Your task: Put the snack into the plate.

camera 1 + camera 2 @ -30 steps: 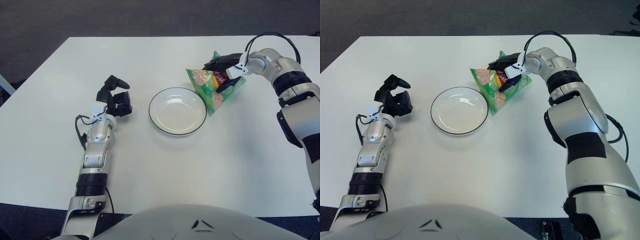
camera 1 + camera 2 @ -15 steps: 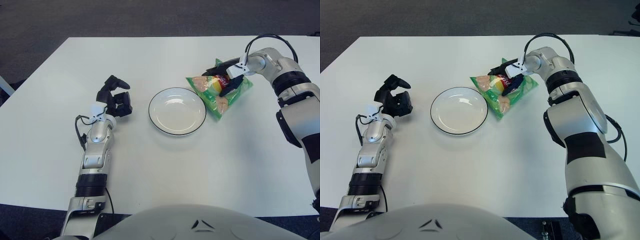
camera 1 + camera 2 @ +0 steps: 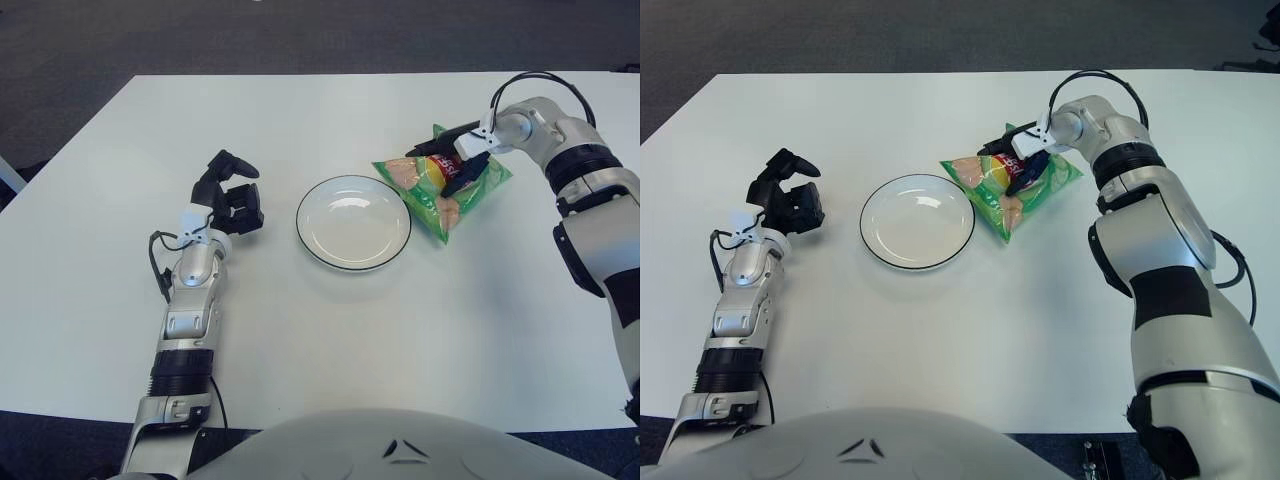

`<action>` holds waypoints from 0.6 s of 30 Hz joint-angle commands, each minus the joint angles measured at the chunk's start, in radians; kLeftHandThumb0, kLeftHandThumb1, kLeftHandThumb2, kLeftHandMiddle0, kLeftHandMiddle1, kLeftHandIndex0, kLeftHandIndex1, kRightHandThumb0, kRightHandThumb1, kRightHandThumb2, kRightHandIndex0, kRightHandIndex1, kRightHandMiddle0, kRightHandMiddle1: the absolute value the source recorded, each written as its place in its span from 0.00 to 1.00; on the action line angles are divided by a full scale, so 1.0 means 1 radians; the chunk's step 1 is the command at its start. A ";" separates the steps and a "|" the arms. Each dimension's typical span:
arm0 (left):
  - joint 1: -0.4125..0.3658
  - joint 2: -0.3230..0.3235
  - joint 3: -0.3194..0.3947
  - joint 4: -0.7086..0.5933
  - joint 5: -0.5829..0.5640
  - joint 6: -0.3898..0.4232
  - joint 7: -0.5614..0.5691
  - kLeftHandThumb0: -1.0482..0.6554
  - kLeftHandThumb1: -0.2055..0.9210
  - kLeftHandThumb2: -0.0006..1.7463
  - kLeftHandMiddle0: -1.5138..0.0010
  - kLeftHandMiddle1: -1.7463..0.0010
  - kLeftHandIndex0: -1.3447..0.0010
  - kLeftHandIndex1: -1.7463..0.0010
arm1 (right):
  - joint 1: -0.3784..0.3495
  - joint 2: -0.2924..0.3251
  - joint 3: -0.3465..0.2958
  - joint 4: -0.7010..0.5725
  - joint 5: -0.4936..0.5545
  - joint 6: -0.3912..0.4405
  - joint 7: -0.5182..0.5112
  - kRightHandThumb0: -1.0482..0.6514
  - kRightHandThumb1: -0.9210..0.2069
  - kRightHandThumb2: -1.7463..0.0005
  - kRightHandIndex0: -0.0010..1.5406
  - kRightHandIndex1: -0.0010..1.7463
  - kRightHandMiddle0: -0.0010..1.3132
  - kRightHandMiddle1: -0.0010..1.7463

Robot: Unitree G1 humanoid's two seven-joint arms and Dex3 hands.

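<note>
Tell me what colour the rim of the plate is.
The white plate has a thin black rim, clearest in the left eye view.

The right hand (image 3: 455, 160) grips the green snack bag (image 3: 445, 187) just right of the white plate (image 3: 353, 221).

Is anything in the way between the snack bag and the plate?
No. The snack bag, held by the right robot hand, lies just right of the plate, with only bare table around them.
</note>
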 commanded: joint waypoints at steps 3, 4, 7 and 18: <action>0.104 -0.045 -0.004 0.035 -0.002 0.013 0.009 0.36 0.57 0.67 0.17 0.00 0.61 0.00 | 0.103 -0.011 0.050 0.013 -0.075 0.015 -0.205 0.13 0.09 0.83 0.00 0.49 0.00 0.59; 0.106 -0.043 -0.004 0.034 -0.003 0.013 0.006 0.36 0.57 0.67 0.17 0.00 0.61 0.00 | 0.110 -0.011 0.048 0.011 -0.075 0.011 -0.259 0.17 0.15 0.77 0.01 0.58 0.03 0.67; 0.108 -0.041 -0.002 0.032 -0.008 0.013 0.001 0.36 0.57 0.67 0.18 0.00 0.61 0.00 | 0.125 -0.007 0.038 0.014 -0.066 0.004 -0.354 0.66 0.38 0.44 0.24 0.88 0.36 0.91; 0.106 -0.046 0.001 0.030 -0.004 0.017 0.013 0.36 0.57 0.66 0.18 0.00 0.62 0.00 | 0.191 0.007 -0.024 0.027 -0.022 0.058 -0.611 0.90 0.59 0.20 0.43 1.00 0.60 1.00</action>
